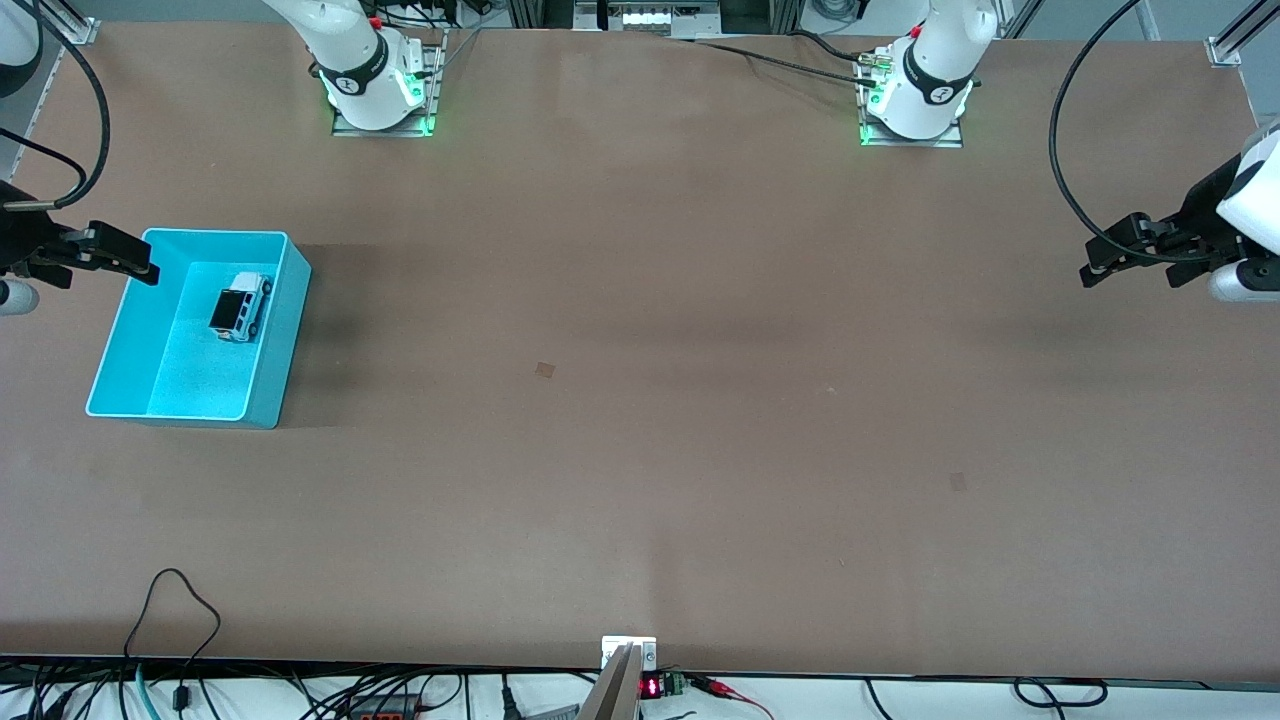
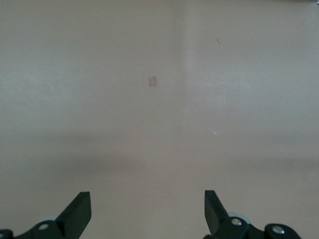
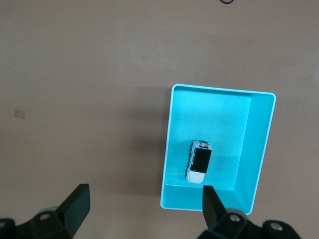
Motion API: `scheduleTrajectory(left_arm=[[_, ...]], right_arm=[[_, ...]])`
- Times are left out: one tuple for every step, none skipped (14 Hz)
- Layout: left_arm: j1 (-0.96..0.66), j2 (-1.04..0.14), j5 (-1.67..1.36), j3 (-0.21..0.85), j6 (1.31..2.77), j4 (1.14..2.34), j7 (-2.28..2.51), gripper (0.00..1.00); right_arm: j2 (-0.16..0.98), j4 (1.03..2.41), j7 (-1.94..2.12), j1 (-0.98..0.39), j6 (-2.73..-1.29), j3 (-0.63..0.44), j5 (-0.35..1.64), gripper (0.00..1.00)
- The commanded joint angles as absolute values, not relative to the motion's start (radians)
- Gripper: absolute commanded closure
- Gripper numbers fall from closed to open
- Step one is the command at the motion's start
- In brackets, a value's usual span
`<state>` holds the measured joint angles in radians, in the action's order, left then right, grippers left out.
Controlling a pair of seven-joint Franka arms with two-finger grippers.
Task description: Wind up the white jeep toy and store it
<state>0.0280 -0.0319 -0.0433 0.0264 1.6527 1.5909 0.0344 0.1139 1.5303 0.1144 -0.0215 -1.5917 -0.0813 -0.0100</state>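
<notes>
Jeep (image 1: 241, 307) sits in teal bin (image 1: 275, 335), right end effector (image 1: 140, 268) spread over bin's 10 o'clock corner, left end effector (image 1: 1105, 262) spread, empty, over desk (image 1: 700, 400).

The white jeep toy (image 1: 241, 306) lies in the bin (image 1: 275, 385) at the right arm's end of the table (image 1: 700, 400).

Only a small red-lit display (image 1: 650, 687) at the desk (image 1: 640, 450) edge shows digits — unreadable (well apart from either pincer).
</notes>
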Motion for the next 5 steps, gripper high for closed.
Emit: scheduleTrajectory(left_arm=[[0.035, -0.018, -0.046, 0.029, 1.64, 1.588, 0.034, 0.0], [0.035, -0.018, -0.046, 0.029, 1.64, 1.588, 0.034, 0.0], [0.035, -0.018, -0.046, 0.029, 1.64, 1.588, 0.034, 0.0], [0.035, -0.018, -0.046, 0.029, 1.64, 1.588, 0.034, 0.0], [0.037, -0.02, -0.046, 0.029, 1.64, 1.588, 0.035, 0.0]], right_arm=[[0.117, 1.523, 0.101, -0.034, -1.578, -0.094, -0.023, 0.0], [0.117, 1.528, 0.1, -0.034, -1.578, -0.094, -0.023, 0.0], [0.117, 1.529, 0.1, -0.035, -1.578, -0.094, -0.023, 0.0], [0.117, 1.529, 0.1, -0.035, -1.578, -0.094, -0.023, 0.0], [0.117, 1.531, 0.1, -0.035, -1.578, -0.094, -0.025, 0.0]])
